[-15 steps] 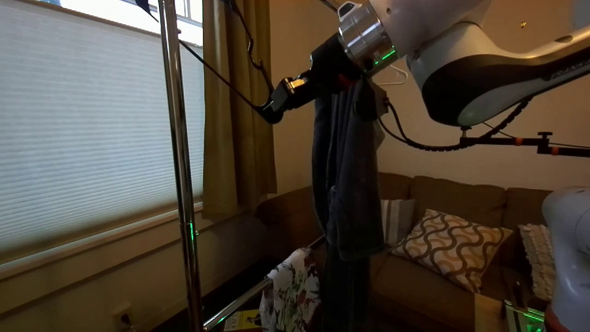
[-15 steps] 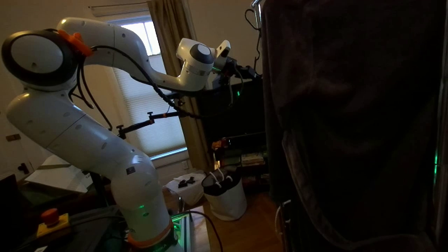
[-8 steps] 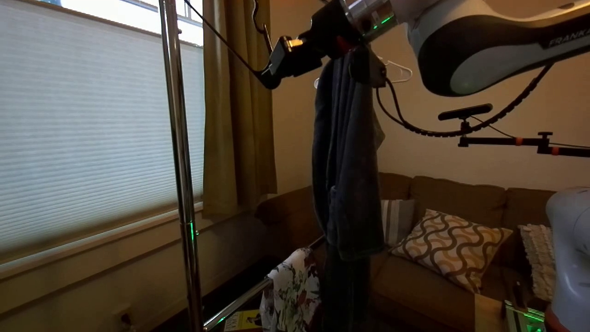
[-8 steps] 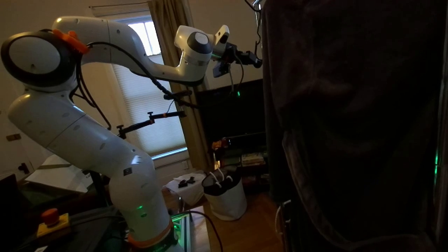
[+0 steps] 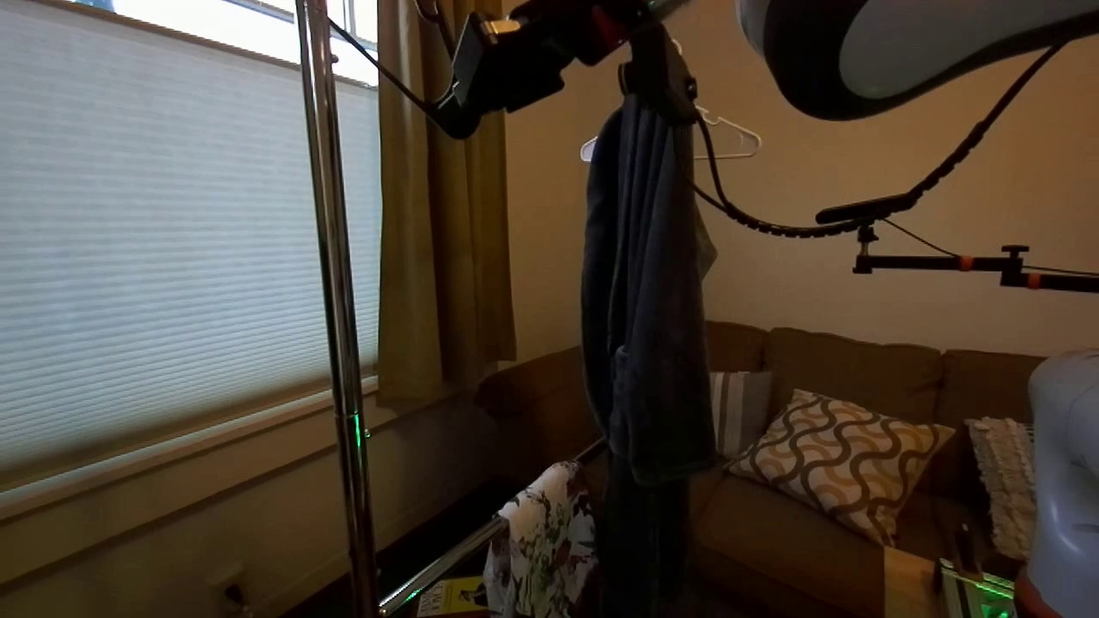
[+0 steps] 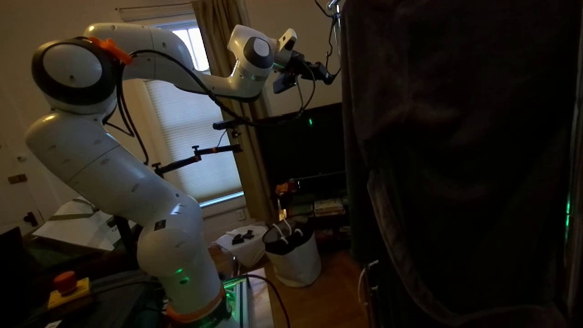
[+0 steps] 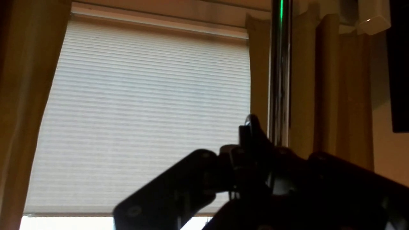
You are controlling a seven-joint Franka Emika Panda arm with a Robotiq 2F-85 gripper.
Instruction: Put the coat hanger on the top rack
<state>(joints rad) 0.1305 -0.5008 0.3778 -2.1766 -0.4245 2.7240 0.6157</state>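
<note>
My gripper [image 5: 453, 116] is shut on a thin black coat hanger [image 5: 378, 65], held at one corner. The hanger's arms run up and left toward the rack's chrome pole; its top is cut off by the frame. In an exterior view the gripper [image 6: 329, 77] is left of a dark robe, with the hanger [image 6: 330, 42] rising above it. In the wrist view the gripper's fingertips [image 7: 247, 127] are together, dark against the window blind. The top rack bar is out of view or hidden; only a bit of chrome [image 6: 334, 6] shows above the robe's edge.
The chrome pole [image 5: 333, 257] stands left of the gripper and shows in the wrist view [image 7: 280, 73]. A dark robe [image 5: 648, 300] hangs below the wrist. A white hanger [image 5: 730, 142] is behind it. A floral cloth [image 5: 545, 532] hangs on the lower rail [image 5: 442, 558].
My gripper has risen with the hanger still in it, then moved left toward the pole in an exterior view. The arm has lifted; the robe and cloth have not moved.
</note>
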